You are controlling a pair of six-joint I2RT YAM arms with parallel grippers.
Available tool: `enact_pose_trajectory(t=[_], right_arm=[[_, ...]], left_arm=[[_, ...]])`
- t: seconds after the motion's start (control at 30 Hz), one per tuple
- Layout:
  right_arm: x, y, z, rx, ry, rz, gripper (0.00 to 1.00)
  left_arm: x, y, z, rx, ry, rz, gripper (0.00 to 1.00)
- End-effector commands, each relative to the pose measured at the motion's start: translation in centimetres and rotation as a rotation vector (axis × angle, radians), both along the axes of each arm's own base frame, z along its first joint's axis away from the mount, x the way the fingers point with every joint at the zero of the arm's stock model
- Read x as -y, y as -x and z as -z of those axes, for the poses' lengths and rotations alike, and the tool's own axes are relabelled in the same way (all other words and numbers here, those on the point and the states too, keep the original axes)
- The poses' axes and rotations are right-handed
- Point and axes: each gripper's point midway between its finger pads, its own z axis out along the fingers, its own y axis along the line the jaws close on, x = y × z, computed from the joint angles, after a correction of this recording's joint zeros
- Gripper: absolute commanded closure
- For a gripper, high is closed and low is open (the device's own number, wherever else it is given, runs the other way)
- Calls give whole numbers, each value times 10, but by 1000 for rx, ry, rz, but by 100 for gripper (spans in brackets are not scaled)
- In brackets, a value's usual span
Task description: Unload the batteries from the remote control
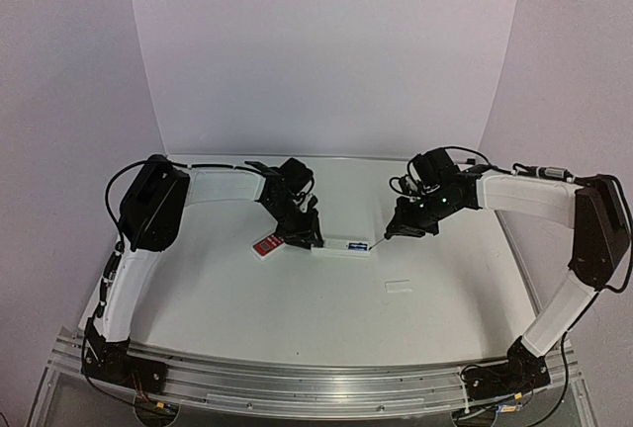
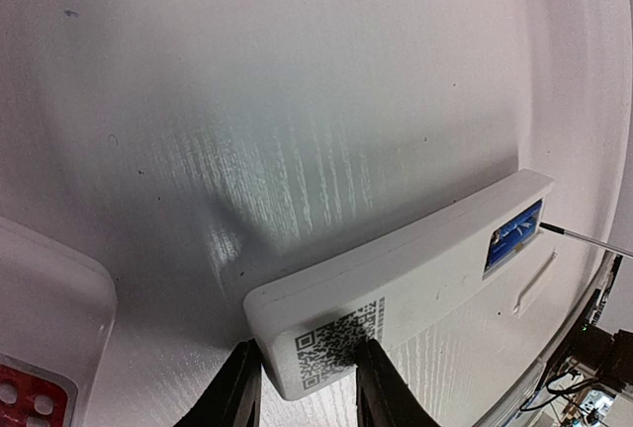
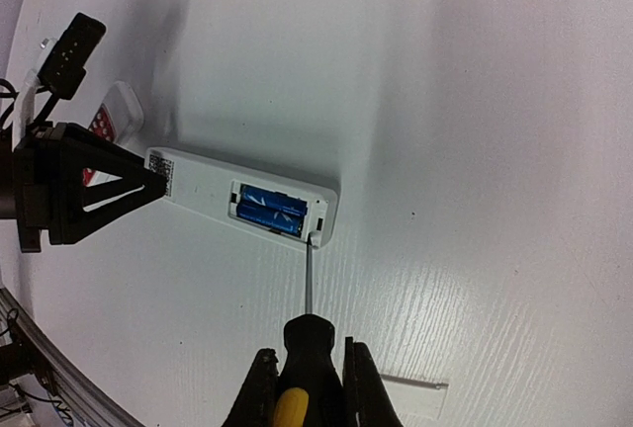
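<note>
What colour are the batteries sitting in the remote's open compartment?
Both batteries in the remote are blue, seen best in the right wrist view.

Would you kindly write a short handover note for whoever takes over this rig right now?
Grippers: the left gripper has its jaws part open at the QR-code end of the remote control, which lies back-up on the table. The right gripper is shut on a screwdriver, its tip at the compartment end of the remote.
Done: the cover is off and lies on the table near the right gripper.
Left: both batteries sit in the open compartment; pry them out.
The red-faced remote is not part of the job.
</note>
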Motion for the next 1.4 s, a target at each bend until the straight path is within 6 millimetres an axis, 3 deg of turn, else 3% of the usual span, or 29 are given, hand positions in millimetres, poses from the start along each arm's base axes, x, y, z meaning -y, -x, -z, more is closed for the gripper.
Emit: enact_pose_trajectory(t=[0.0,0.77,1.37], right_arm=[[-6,0,1,-11,1,-9,100],[-17,-7,-4,-38,-61,61,100],[-15,6,32,-137,-26,106,100]], left_arm=[[-11,21,47,-62,-131,5,69],[-14,22,50,-64,-146,4,69],[-11,25,51,-76,-127,14,71]])
